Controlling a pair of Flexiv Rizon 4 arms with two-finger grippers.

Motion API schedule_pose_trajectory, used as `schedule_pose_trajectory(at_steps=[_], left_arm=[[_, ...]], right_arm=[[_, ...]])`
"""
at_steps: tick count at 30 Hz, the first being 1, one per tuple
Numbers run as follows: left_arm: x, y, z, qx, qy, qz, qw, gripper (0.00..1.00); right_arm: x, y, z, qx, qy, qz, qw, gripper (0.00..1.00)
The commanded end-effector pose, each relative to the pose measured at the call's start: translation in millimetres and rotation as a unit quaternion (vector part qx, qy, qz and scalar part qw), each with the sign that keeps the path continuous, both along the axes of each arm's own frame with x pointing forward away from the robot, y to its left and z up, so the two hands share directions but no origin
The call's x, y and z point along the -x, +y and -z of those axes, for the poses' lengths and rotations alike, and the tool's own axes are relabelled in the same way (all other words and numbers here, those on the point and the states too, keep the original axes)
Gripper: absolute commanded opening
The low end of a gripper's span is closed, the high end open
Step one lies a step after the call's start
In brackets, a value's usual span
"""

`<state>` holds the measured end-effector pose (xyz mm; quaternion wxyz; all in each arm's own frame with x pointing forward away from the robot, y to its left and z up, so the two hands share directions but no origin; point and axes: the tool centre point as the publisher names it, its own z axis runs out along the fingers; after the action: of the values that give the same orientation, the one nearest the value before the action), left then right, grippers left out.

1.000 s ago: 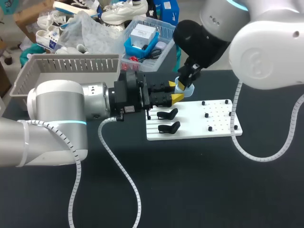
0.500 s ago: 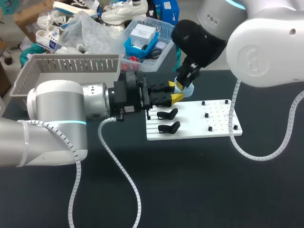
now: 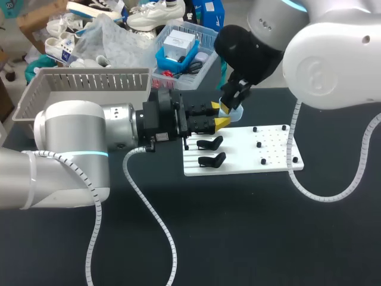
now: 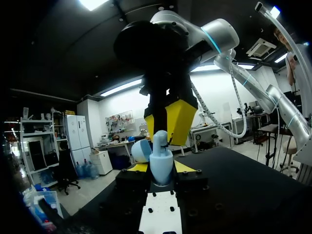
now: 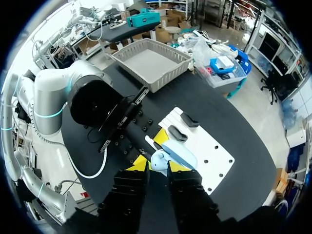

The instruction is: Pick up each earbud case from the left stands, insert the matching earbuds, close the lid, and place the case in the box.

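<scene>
Black tabletop (image 3: 238,238): board (image 3: 271,156), basket (image 3: 89,81), earbud case (image 3: 234,111)

Robotics lab (black table (image 3: 238,238), white pegboard (image 3: 271,156))

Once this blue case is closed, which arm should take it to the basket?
Left, probably. The left gripper holds the blue case, and the basket sits on its side of the table; the right gripper would have to reach across.
</scene>
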<state>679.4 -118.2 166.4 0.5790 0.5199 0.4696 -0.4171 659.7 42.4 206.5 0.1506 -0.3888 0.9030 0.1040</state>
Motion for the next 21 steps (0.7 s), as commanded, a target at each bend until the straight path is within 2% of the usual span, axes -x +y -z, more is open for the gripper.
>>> schedule_pose_trajectory(at_steps=[1,7,21], left_arm=[[0.4,-1.2,-0.9,-0.001,0.0,-0.001,1.0,0.0],[0.4,-1.2,-0.9,-0.001,0.0,-0.001,1.0,0.0],[0.4,-1.2,-0.9,-0.001,0.0,-0.001,1.0,0.0]], right_arm=[[1.0,-1.5,0.2,-0.001,-0.002,0.003,1.0,0.24],[1.0,-2.6,0.8,-0.003,-0.001,0.006,1.0,0.21],[-1.7,-2.3,-3.0,0.003,-0.004,0.007,1.0,0.23]])
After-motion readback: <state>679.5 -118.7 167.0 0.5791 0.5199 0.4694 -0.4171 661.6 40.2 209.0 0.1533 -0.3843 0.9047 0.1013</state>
